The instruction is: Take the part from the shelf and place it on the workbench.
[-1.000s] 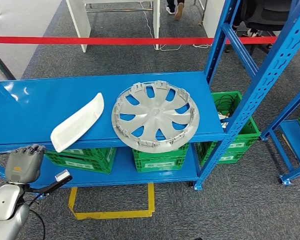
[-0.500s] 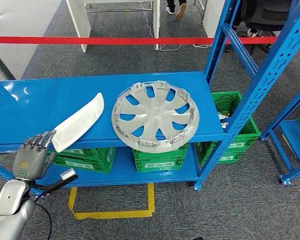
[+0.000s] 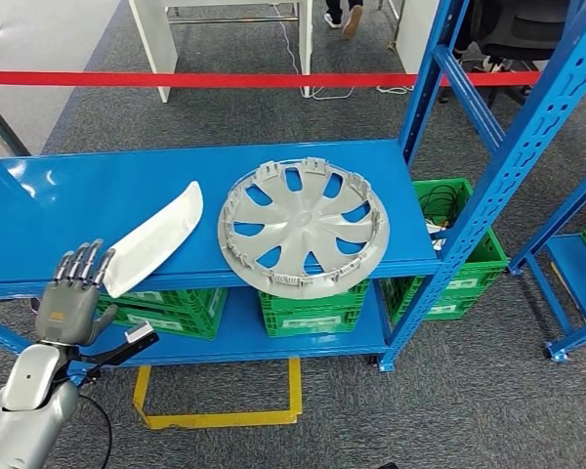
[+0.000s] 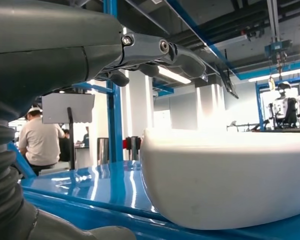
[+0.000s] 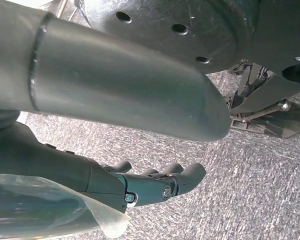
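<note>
Reaching up at the shelf (image 3: 68, 200) edge, the left hand (image 3: 72, 298) holds nothing, fingers spread just beside the near end of the white part (image 3: 153, 239), which lies flat left of the hubcap (image 3: 303, 227). Right hand (image 5: 141, 185) hangs empty over carpet, fingers loosely extended.

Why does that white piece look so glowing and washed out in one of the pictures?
Left wrist view: the white part sits very close, its top edge blown out by ceiling lights, and the glossy blue shelf mirrors them. Head view: the same part is evenly lit, with small glare patches at the shelf's far left.
</note>
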### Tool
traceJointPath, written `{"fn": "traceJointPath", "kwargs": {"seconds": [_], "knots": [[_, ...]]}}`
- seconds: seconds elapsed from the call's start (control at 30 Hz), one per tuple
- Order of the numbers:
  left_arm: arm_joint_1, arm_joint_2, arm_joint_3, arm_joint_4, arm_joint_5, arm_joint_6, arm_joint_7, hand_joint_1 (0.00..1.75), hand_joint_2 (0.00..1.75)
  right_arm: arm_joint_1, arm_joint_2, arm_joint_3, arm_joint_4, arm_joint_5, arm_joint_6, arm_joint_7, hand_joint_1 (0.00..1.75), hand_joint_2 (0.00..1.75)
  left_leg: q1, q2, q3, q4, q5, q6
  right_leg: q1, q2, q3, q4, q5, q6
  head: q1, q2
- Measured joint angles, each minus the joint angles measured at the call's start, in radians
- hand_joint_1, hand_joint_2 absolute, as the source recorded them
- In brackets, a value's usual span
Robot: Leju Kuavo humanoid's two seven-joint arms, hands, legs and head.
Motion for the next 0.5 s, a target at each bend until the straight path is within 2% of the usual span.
{"fn": "traceJointPath", "kwargs": {"seconds": [0.5], "knots": [[-0.004,-0.002,0.003,0.016,0.002,0.0,-0.005,0.0,1.75,0.0,-0.001,0.0,0.0,0.0,0.0,0.0,0.0,0.0,0.0,0.0,0.0,0.0,0.0,0.0,0.0,0.0,0.0,0.0,0.0,0.0,0.0,0.0]]}}
